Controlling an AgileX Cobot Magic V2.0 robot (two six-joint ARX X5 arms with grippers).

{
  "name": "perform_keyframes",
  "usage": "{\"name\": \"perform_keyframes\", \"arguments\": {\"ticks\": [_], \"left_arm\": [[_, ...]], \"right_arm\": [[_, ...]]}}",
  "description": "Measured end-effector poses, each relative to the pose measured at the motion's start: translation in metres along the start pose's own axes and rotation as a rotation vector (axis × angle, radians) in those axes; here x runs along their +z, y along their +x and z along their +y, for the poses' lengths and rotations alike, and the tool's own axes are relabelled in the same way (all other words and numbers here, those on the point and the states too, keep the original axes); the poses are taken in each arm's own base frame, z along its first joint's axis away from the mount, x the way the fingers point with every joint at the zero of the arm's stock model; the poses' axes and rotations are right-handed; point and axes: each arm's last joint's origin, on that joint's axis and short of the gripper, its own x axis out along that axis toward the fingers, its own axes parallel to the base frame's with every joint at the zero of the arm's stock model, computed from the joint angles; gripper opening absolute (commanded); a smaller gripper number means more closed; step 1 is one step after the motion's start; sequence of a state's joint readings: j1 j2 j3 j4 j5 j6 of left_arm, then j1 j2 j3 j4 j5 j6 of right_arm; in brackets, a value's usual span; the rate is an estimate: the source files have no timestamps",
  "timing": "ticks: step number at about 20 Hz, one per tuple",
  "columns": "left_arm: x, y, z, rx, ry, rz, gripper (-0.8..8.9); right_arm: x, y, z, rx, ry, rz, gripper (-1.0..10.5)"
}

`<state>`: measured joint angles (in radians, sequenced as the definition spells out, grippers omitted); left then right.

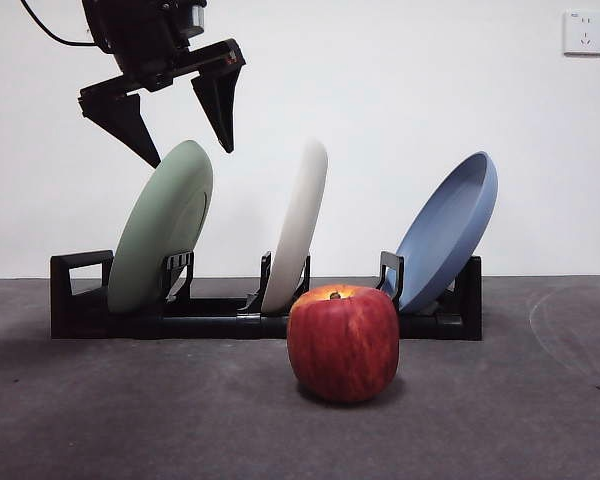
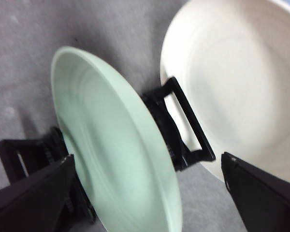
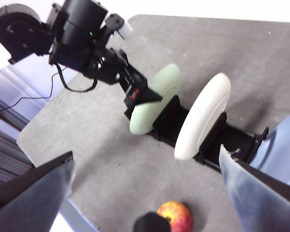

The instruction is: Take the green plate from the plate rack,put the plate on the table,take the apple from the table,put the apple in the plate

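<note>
The green plate (image 1: pixel 160 230) leans in the left slot of the black plate rack (image 1: pixel 220 322). My left gripper (image 1: pixel 190 155) hangs open just above the plate's top rim, one jaw on each side, not touching it. The left wrist view shows the plate (image 2: pixel 116 154) between the spread jaws. The red apple (image 1: pixel 342 342) stands on the dark grey table (image 1: pixel 520 400) in front of the rack's middle. My right gripper (image 3: pixel 145 191) is open and empty, high above the table. From there I see the apple (image 3: pixel 176 216), the green plate (image 3: pixel 154 99) and the left gripper (image 3: pixel 140 96).
A cream-white plate (image 1: pixel 298 225) leans in the rack's middle slot and a blue plate (image 1: pixel 448 230) in its right slot. A white wall with a socket (image 1: pixel 583 32) stands behind the rack.
</note>
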<state>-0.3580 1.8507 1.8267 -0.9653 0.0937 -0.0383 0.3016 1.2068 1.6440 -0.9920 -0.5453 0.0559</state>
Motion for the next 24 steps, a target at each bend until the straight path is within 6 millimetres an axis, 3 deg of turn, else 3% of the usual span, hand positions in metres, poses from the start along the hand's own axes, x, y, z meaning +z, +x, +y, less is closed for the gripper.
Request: {"name": "perform_keyframes", "arguments": {"ticks": [4, 11, 17, 20, 24], "left_arm": [[0.000, 0.000, 0.002, -0.005, -0.003, -0.004, 3.58], [0.000, 0.000, 0.001, -0.013, -0.003, -0.004, -0.16], [0.001, -0.004, -0.002, -0.074, -0.030, 0.011, -0.09], [0.015, -0.032, -0.007, -0.162, -0.022, -0.039, -0.09], [0.036, -0.098, -0.015, -0.190, 0.013, -0.190, -0.09]], "right_arm": [[-0.001, 0.000, 0.000, 0.000, 0.003, 0.005, 5.0], [-0.001, 0.000, 0.000, 0.000, 0.003, 0.005, 5.0], [-0.001, 0.000, 0.000, 0.000, 0.003, 0.005, 5.0], [-0.001, 0.000, 0.000, 0.000, 0.003, 0.006, 5.0], [-0.001, 0.000, 0.000, 0.000, 0.003, 0.005, 5.0]]}}
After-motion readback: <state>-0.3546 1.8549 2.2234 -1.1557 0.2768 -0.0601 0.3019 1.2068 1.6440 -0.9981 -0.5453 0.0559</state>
